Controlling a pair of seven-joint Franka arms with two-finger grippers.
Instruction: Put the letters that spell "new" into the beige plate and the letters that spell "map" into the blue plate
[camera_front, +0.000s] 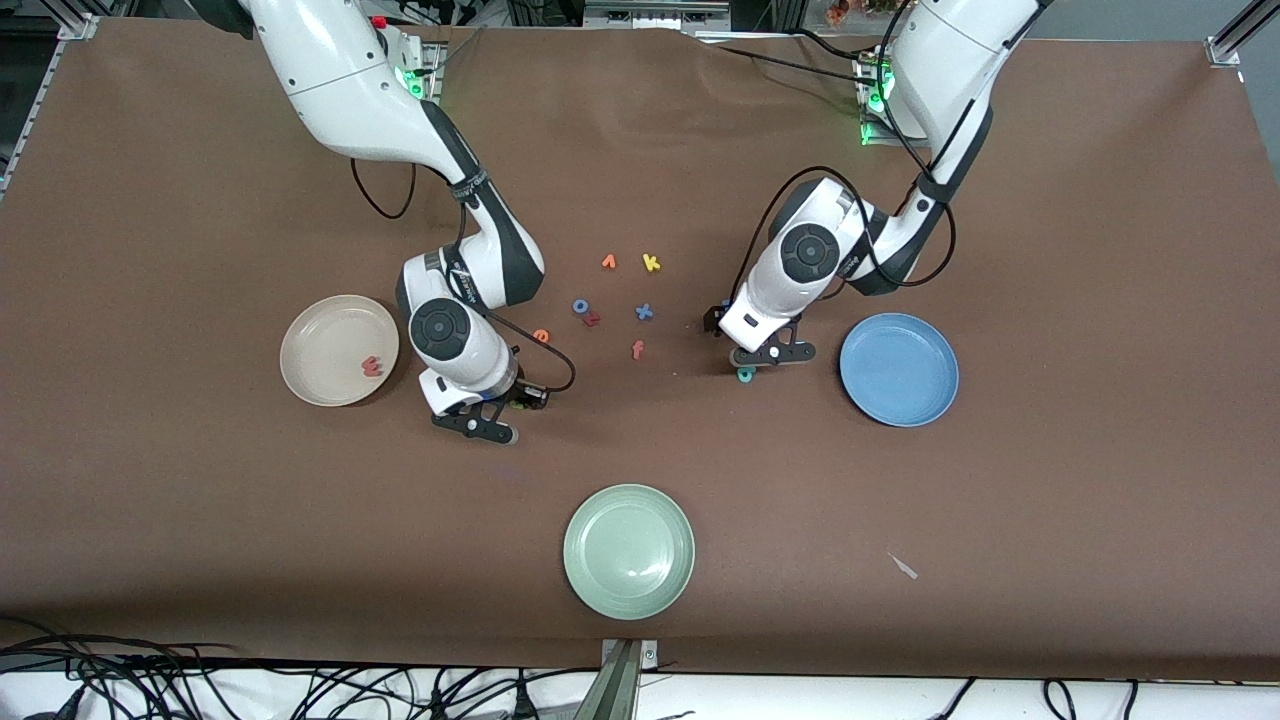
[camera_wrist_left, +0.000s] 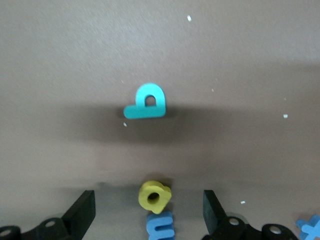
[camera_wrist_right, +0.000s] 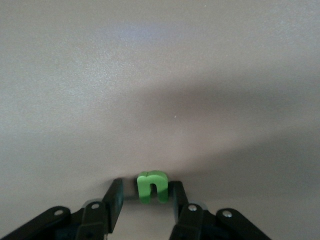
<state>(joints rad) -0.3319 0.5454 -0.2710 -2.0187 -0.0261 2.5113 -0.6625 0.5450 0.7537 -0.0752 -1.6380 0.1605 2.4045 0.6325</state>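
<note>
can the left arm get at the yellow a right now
Probably yes. The yellow a lies on the bare table between the open fingers of the left gripper, with the blue m touching it, so a close might catch both. The teal p lies clear.

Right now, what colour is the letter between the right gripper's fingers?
Green. The n shows best in the right wrist view, between the fingers of the right gripper.
</note>
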